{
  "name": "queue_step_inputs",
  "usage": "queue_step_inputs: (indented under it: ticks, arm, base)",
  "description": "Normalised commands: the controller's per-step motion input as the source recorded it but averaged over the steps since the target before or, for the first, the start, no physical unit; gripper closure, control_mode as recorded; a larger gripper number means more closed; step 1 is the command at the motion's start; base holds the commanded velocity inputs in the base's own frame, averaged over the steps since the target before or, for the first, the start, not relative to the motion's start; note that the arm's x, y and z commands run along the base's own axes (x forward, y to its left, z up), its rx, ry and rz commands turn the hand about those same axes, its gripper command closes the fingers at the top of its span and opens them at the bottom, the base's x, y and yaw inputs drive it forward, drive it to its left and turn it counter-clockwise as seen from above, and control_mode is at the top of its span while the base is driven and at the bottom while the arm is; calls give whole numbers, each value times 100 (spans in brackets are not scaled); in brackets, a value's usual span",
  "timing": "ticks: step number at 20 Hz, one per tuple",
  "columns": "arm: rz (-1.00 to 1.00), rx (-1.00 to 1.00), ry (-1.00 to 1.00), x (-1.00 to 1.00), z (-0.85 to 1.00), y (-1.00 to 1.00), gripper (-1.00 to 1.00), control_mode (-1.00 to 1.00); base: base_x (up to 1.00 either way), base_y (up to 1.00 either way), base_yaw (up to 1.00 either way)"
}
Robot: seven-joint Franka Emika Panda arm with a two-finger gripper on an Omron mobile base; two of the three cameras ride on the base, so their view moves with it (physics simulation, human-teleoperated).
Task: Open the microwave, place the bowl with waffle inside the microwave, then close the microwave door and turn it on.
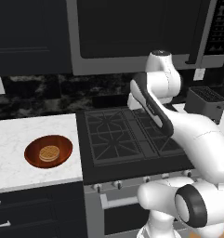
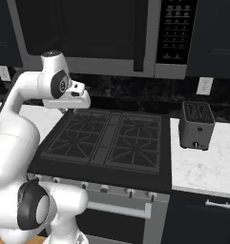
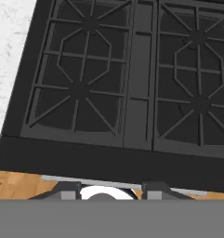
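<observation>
My pincer (image 3: 111,191) hangs over the stove (image 3: 132,79), its tips spread and holding nothing. The microwave door (image 2: 83,28) sits shut above me — stiff, hinged, best pulled by its dark bar handle (image 2: 140,33). The bowl (image 1: 48,151) with the waffle (image 1: 49,153) waits on the counter (image 1: 20,139), well apart.

Glossy white rounded arm (image 1: 197,135) segments with dark grey joint bands

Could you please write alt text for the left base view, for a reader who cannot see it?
A reddish-brown bowl holding a waffle sits on the white marble counter left of a black stove. The microwave above is closed, and the white arm rises at right.
</observation>
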Motion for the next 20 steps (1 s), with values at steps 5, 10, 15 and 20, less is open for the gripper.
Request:
queue_step_inputs:
  ticks: [5, 10, 15, 20]
  arm:
    - [-6, 0, -24, -55, 22, -24, -100, -100]
    - [-6, 0, -78, -85, 52, -76, -100, -100]
    - [0, 0, -1, 10, 0, -77, -100, -100]
    - [0, 0, -16, 0, 43, -98, -100, -100]
  base:
    - [0, 0, 0]
    - [0, 0, 0]
    - [0, 0, 0]
    - [0, 0, 0]
